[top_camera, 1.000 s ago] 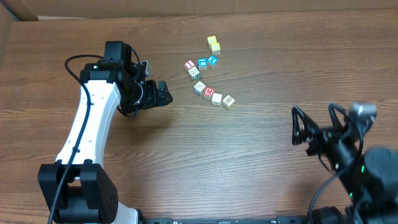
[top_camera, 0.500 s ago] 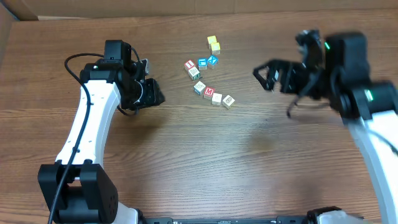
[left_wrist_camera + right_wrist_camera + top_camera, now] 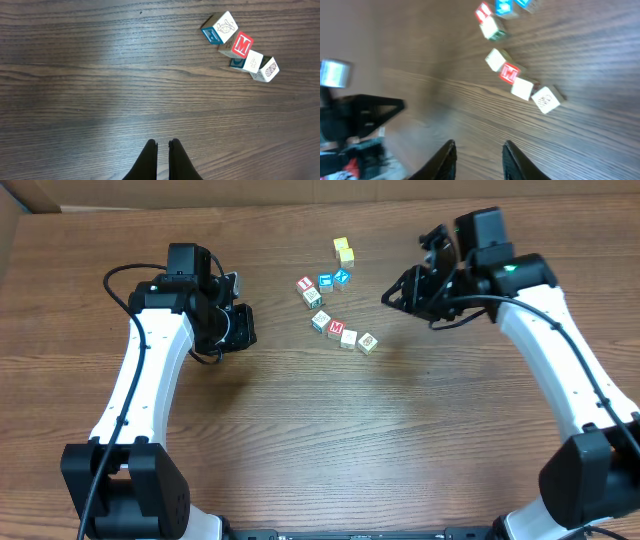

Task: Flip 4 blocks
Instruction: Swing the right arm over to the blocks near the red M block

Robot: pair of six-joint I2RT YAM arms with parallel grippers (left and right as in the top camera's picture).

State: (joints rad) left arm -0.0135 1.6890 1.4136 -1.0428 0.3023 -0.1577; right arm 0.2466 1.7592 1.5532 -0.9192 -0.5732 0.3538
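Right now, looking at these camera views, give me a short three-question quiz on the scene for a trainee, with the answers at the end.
1. True or false: the left arm's black fingers are clamped on a block.
2. Multiple choice: the small pale-wood alphabet cube with the red M face sits A) alone, B) in a row of four cubes, C) on top of another cube.
3. Fill in: the overhead view shows ___ plain yellow wooden cubes.
Key: 1 false, they are shut on nothing; 2 B; 3 two.
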